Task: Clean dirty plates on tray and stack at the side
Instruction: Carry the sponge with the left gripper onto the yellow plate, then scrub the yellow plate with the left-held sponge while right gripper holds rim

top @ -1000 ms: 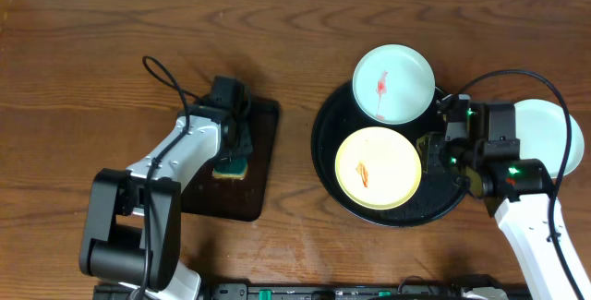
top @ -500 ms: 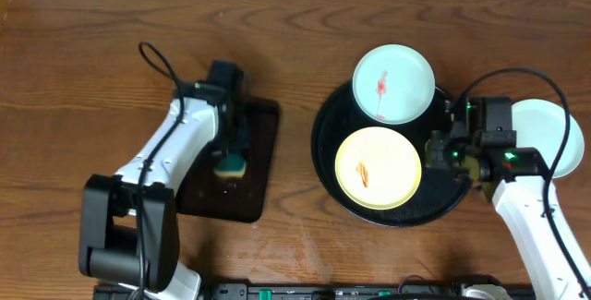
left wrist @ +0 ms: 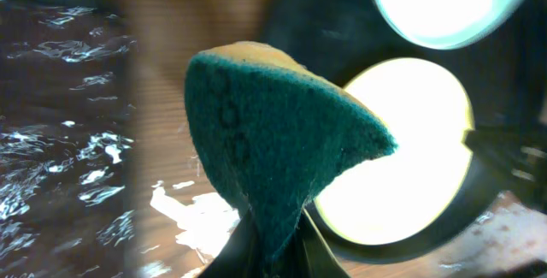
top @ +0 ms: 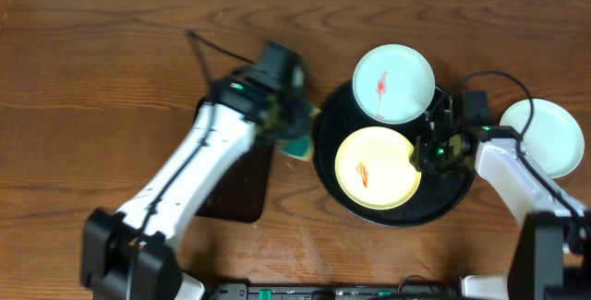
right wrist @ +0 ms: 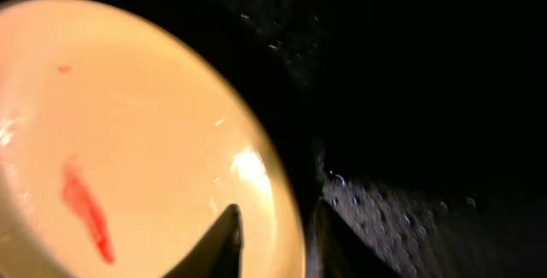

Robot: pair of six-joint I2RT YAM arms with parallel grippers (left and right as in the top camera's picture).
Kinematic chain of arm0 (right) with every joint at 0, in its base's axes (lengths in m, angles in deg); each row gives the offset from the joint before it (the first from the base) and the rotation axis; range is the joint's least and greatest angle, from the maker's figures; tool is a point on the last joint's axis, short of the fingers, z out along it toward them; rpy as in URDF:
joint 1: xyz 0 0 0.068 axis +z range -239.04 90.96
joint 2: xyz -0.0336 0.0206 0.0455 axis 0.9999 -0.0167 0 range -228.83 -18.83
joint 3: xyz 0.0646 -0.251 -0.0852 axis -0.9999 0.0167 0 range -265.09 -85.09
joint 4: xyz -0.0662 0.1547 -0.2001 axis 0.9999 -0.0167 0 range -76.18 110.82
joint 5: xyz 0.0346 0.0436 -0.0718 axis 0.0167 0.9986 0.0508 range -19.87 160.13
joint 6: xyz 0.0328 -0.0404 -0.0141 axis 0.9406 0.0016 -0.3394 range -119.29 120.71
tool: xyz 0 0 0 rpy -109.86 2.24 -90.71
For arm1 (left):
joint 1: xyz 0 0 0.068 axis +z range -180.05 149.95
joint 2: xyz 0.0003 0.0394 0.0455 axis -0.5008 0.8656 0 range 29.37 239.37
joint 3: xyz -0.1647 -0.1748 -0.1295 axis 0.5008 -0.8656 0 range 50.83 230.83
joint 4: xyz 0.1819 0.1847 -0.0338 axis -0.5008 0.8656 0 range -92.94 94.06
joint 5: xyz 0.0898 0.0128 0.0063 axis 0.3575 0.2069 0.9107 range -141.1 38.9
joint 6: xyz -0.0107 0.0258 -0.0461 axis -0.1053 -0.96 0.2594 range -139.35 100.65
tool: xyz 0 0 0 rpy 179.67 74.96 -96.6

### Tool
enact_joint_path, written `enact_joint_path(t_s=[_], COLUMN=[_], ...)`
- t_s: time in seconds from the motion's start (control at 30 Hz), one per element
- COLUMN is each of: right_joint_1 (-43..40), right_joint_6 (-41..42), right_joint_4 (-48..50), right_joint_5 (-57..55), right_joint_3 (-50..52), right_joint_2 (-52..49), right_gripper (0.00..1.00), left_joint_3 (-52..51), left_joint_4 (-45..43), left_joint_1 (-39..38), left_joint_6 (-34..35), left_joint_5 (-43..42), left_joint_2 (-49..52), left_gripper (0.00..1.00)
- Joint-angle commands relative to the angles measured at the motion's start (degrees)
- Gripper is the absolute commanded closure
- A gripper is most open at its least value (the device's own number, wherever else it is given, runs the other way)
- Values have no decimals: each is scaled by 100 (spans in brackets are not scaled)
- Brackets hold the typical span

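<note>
The round black tray (top: pixel 445 195) holds a pale yellow plate (top: pixel 377 168) with a red smear. A mint plate (top: pixel 394 83) with a red smear rests on its far rim. A second mint plate (top: pixel 542 137) lies on the wood to the right. My left gripper (top: pixel 294 136) is shut on a green and yellow sponge (left wrist: pixel 273 133), held just left of the tray. My right gripper (right wrist: pixel 278 227) is closing on the yellow plate's (right wrist: pixel 128 124) right rim, one finger inside it and one outside.
A rectangular black tray (top: pixel 235 189) lies under my left arm at the left. The right arm's cable loops over the clean mint plate. Bare wood lies at the far left and along the front edge.
My left gripper lifted the sponge off the rectangular tray and carried it right to the round tray's left edge. My right gripper moved down onto the yellow plate's right rim.
</note>
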Motion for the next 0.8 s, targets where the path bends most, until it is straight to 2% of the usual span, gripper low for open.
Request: enact_joint_path(t_s=[0.0, 0.03, 0.1, 0.2, 0.43, 0.7, 0.77], right_joint_1=[-22, -15, -2, -2, -2, -2, -2], right_joint_6=[-175, -234, -267, -262, -245, -247, -249], right_joint_4=[162, 208, 278, 249, 221, 85, 57], right_joint_5=[164, 205, 225, 225, 223, 223, 223], right_joint_3=[11, 11, 11, 11, 11, 11, 11], right_joint_2=[-459, -529, -619, -623, -623, -623, -623], right_gripper=[87, 93, 99, 99, 99, 99, 99], left_joint_3=[24, 24, 24, 24, 24, 24, 26], left_joint_4=[-428, -608, -903, -1360, -2225, -2212, -1954], left_joint_1=[-647, -804, -1075, -1421, -1847, -1709, -1615], left_joint_6=[647, 837, 1147, 1368, 1381, 1405, 1436], left_joint_5=[-131, -136, -138, -138, -111, -79, 256], left_joint_2=[396, 518, 739, 1071, 1864, 2710, 2741], left_gripper=[92, 93, 93, 93, 92, 93, 93])
